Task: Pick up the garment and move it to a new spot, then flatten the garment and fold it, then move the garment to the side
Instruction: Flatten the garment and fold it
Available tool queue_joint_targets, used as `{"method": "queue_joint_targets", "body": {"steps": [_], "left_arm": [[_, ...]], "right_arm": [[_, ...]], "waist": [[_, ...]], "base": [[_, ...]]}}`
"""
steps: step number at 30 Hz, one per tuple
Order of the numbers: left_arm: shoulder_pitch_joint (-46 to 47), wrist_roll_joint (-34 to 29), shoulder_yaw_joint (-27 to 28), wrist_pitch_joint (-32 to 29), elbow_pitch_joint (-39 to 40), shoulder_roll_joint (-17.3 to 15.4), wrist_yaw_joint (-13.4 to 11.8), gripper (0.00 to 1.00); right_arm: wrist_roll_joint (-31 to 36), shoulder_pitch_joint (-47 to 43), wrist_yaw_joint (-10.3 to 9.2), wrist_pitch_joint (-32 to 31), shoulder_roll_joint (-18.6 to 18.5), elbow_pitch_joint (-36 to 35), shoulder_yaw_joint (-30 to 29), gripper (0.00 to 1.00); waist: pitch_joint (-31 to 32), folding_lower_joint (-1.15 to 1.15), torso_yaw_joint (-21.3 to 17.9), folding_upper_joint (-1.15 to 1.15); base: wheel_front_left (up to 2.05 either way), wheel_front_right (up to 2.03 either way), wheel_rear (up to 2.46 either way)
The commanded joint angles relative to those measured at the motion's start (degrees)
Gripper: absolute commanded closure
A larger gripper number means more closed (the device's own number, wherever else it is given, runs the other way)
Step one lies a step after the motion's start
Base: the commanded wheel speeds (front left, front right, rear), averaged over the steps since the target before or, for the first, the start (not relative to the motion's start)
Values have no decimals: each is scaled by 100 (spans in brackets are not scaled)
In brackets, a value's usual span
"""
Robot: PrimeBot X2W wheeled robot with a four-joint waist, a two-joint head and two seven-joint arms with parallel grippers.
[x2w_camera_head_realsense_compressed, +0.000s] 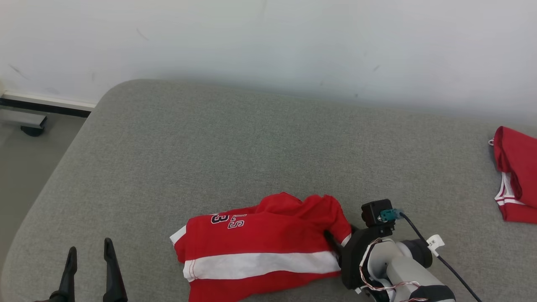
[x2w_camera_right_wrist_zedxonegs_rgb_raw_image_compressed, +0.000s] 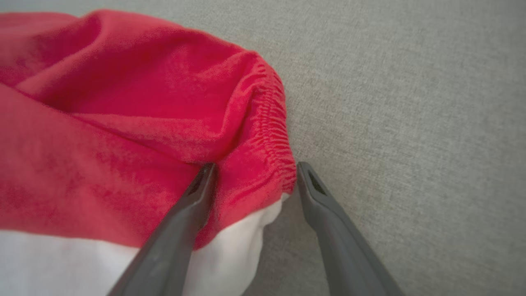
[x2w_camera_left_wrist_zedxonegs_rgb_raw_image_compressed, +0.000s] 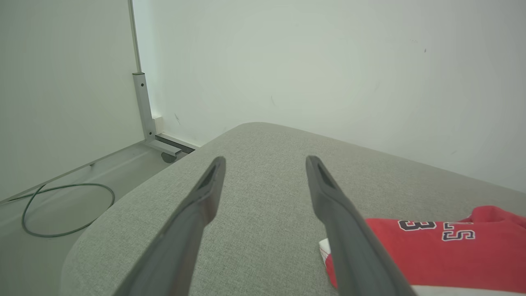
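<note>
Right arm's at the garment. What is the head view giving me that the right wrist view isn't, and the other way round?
Head view: the open left pincer, clear of the garment on its left, the dark lettering on it, and a second red garment at the far right of the grey cushion. Right wrist view: the right pincer open astride the gathered hem, one finger over fabric, the other over bare cushion. Both: the red garment with its white band, lying on the cushion.
</note>
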State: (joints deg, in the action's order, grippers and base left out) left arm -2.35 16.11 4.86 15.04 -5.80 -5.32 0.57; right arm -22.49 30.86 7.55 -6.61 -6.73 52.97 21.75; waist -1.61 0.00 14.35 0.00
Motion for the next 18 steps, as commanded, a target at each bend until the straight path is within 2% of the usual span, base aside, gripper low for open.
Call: {"method": "queue_joint_targets", "body": {"steps": [1, 2, 3, 4, 8, 12, 18], "left_arm": [[37, -70, 46, 15, -34, 41, 44, 0], [55, -88, 65, 15, -47, 56, 62, 0], [73, -117, 96, 15, -60, 72, 93, 0], [85, -156, 115, 15, -69, 87, 119, 0], [95, -266, 170, 15, -86, 118, 207, 0], [26, -418, 209, 15, -73, 132, 248, 0], [-127, -535, 294, 15, 6, 154, 284, 0]], "right_arm": [[-151, 65, -16, -43, 47, 110, 89, 0], [-233, 92, -16, -81, 66, 197, 177, 0], [-344, 112, -16, -78, 84, 250, 257, 60], [-459, 125, -16, -58, 91, 292, 331, 100], [-735, 299, -16, 196, -37, 358, 555, 100], [-920, 462, -16, 762, -305, 393, 506, 100], [-1058, 407, -16, 1454, -953, 452, 237, 100]], "waist": [[1, 0, 29, 0], [2, 0, 34, 0], [2, 0, 36, 0], [5, 0, 35, 0], [44, 0, -18, 0], [155, 0, -143, 0], [331, 0, -412, 0]], "base": [[0, 0, 0], [0, 0, 0], [0, 0, 0], [0, 0, 0], [0, 0, 0], [0, 0, 0], [0, 0, 0]]}}
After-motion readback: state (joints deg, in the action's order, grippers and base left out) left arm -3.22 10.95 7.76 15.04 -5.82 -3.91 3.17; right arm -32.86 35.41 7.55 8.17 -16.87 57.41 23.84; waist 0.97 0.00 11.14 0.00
